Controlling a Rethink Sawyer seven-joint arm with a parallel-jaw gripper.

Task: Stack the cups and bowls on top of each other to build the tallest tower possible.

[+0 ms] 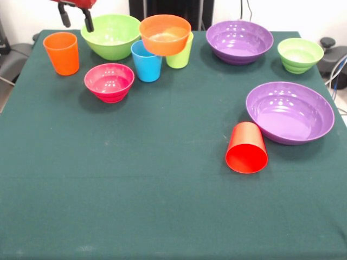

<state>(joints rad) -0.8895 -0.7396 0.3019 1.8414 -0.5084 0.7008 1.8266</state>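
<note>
My gripper (76,19) hangs open at the top left, above the gap between the orange cup (62,52) and the large lime green bowl (111,35), with nothing between its fingers. An orange bowl (165,34) appears to rest on the rims of the sky blue cup (146,64) and the lime green cup (181,55). In front of the lime bowl stands a pink bowl (109,81). A red cup (246,147) lies on its side, mouth toward the camera, beside a wide purple bowl (290,111). Another purple bowl (239,40) and a small green bowl (300,54) stand at the far right.
A dark green cloth (135,189) covers the table. Black equipment and cables (333,59) sit past the right edge.
</note>
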